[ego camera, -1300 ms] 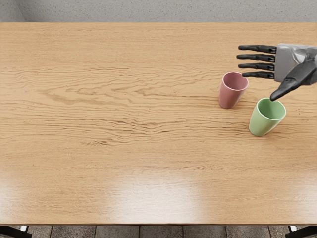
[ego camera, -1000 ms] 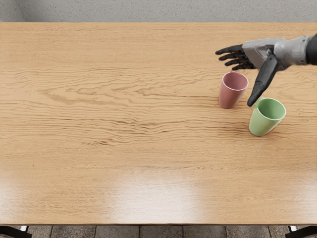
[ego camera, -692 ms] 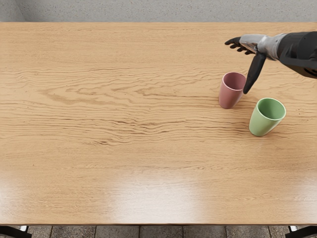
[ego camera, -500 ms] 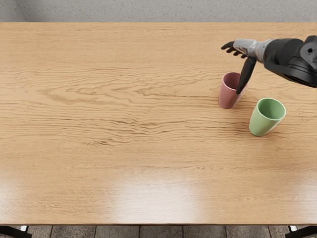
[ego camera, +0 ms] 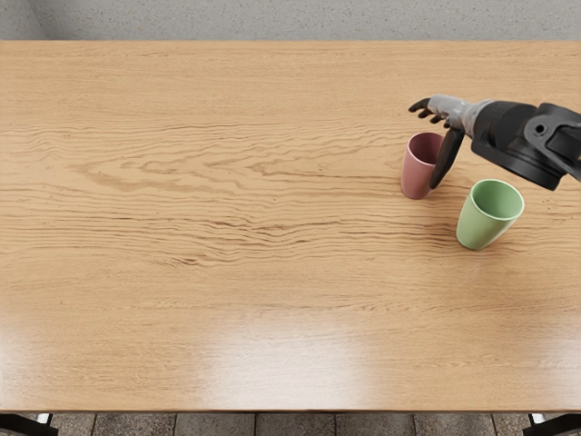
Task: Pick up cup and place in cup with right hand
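Right hand [ego camera: 443, 136] at pink cup [ego camera: 418, 173] — fingers loose, nothing grasped, thumb across cup's right side. Pink cup upright on table [ego camera: 227, 227], right part; green cup [ego camera: 479, 222] nearer, to its right.

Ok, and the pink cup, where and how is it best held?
Probably around the outer wall of the pink cup, below its rim, coming from the right, where the right hand hovers: the cup stands upright and its wall is round.
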You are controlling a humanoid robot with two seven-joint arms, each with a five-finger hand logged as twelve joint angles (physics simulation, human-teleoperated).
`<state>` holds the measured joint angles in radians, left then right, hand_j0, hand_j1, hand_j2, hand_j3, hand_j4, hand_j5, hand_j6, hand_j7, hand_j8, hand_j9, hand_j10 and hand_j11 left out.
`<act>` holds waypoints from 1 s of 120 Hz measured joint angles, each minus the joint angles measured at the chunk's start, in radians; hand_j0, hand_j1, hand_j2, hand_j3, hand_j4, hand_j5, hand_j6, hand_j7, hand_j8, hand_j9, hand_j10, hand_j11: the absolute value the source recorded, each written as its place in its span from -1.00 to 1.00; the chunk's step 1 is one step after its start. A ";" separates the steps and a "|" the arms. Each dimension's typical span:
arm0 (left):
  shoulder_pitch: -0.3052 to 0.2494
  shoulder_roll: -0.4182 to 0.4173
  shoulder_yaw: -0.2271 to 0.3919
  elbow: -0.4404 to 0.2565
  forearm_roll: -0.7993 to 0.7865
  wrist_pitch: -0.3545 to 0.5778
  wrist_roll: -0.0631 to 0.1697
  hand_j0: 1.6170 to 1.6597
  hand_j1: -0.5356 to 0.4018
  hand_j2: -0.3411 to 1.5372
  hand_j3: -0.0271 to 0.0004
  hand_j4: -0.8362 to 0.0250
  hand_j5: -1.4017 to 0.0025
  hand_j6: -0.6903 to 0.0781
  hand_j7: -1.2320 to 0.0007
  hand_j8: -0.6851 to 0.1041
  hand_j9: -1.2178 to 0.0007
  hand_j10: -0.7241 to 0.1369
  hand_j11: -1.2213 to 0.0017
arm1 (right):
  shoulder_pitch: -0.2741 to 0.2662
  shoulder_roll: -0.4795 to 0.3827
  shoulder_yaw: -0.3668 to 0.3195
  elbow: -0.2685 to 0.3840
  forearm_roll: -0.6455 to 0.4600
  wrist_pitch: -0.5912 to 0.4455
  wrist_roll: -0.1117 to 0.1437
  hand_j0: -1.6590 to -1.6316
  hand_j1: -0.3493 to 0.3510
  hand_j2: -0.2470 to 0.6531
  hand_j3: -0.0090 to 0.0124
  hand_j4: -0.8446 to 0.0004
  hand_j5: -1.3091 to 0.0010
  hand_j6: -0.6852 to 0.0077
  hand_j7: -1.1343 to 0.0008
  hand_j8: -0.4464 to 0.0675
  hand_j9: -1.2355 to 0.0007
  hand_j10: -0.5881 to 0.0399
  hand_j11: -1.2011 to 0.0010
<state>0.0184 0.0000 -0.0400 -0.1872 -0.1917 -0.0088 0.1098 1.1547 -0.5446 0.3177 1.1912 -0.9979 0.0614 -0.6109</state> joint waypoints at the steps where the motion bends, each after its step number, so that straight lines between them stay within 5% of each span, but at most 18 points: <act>1: 0.000 0.000 0.000 0.000 0.000 0.000 0.000 0.92 0.89 -0.64 0.97 0.94 1.00 0.80 1.00 0.74 1.00 0.68 1.00 | -0.001 0.000 0.000 0.000 0.000 -0.002 0.000 -0.93 -0.55 -0.51 -0.16 0.68 0.74 0.58 0.70 0.21 0.72 0.44 0.71; 68: 0.000 0.000 0.000 0.000 0.000 0.000 0.000 0.92 0.89 -0.64 0.97 0.94 1.00 0.80 1.00 0.74 1.00 0.68 1.00 | -0.050 0.058 -0.001 -0.059 -0.016 -0.084 0.000 -0.93 -0.15 -0.56 -0.16 0.40 0.51 0.25 0.43 -0.24 0.48 0.07 0.46; 85: 0.000 0.000 0.000 0.000 0.000 0.000 0.000 0.92 0.89 -0.64 0.97 0.94 1.00 0.80 1.00 0.74 1.00 0.68 1.00 | -0.055 0.058 0.000 -0.060 -0.016 -0.089 0.000 -0.93 0.05 -0.58 -0.15 0.26 0.39 0.07 0.30 -0.50 0.35 -0.11 0.33; 90: 0.000 0.000 0.000 0.000 0.000 0.000 0.000 0.92 0.89 -0.64 0.97 0.94 1.00 0.80 1.00 0.74 1.00 0.68 1.00 | -0.055 0.058 0.001 -0.059 -0.017 -0.090 0.000 -0.91 0.12 -0.59 -0.29 0.20 0.35 -0.03 0.24 -0.65 0.31 -0.20 0.29; 98: 0.000 0.000 0.000 0.000 0.000 0.000 0.000 0.92 0.89 -0.64 0.97 0.94 1.00 0.80 1.00 0.74 1.00 0.68 1.00 | -0.055 0.057 0.001 -0.055 -0.014 -0.089 0.000 -0.79 0.11 -0.65 -0.14 0.11 0.27 0.03 0.15 -0.55 0.22 -0.31 0.20; 105: 0.000 0.000 0.000 0.000 0.000 0.000 0.000 0.92 0.89 -0.64 0.97 0.94 1.00 0.80 1.00 0.74 1.00 0.68 1.00 | -0.054 0.053 0.003 -0.047 -0.011 -0.089 0.000 -0.71 0.11 -0.70 -0.19 0.05 0.20 0.05 0.08 -0.50 0.15 -0.39 0.13; 120: 0.000 0.000 0.000 0.000 0.000 0.000 0.000 0.92 0.89 -0.64 0.97 0.94 1.00 0.80 1.00 0.74 1.00 0.68 1.00 | -0.053 0.043 0.009 -0.026 -0.004 -0.086 0.000 -0.66 0.27 -0.56 -0.20 -0.03 0.10 0.24 -0.02 -0.25 0.04 -0.19 0.01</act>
<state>0.0184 0.0000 -0.0400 -0.1872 -0.1917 -0.0086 0.1099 1.1018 -0.5012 0.3269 1.1650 -1.0018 -0.0241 -0.6106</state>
